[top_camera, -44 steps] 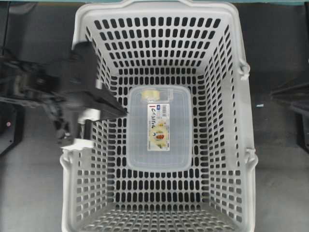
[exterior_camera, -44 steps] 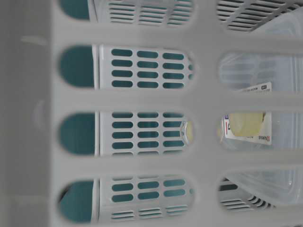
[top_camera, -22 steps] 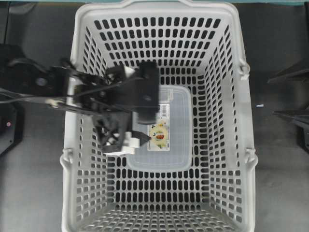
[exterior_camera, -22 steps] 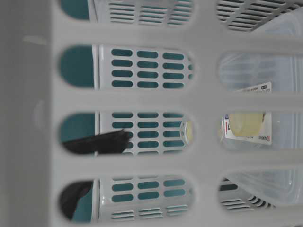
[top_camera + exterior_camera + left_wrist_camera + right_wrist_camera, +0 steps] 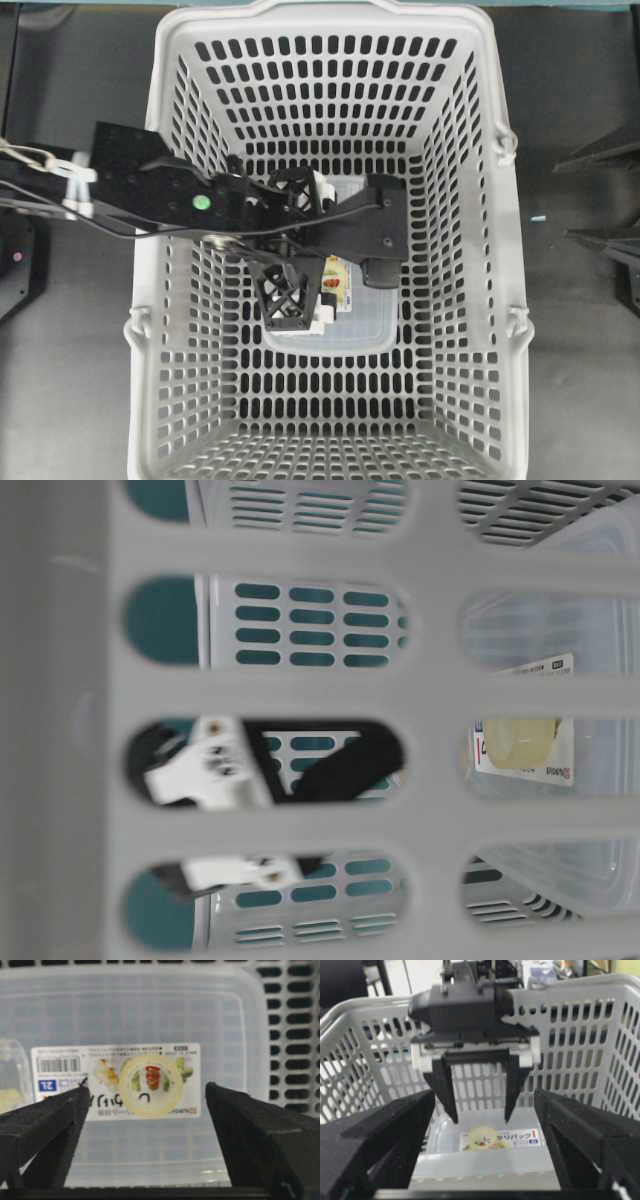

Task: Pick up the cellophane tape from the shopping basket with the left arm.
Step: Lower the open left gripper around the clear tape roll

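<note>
The right end effector [image 5: 485,1160] sits outside the shopping basket [image 5: 580,1025], fingers spread wide, gripping nothing. Inside, the left end effector [image 5: 480,1120] hangs over the basket's middle, fingers wide apart and empty. Beneath it the cellophane tape [image 5: 150,1087] lies flat on the clear box [image 5: 150,1010], on its printed label [image 5: 177,1060], apparently untouched. The box rests on the basket floor.

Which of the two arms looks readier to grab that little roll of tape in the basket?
Left. Its open gripper hangs inside the basket, the tape lying between its fingers on the clear box. The right gripper waits outside, open.
</note>
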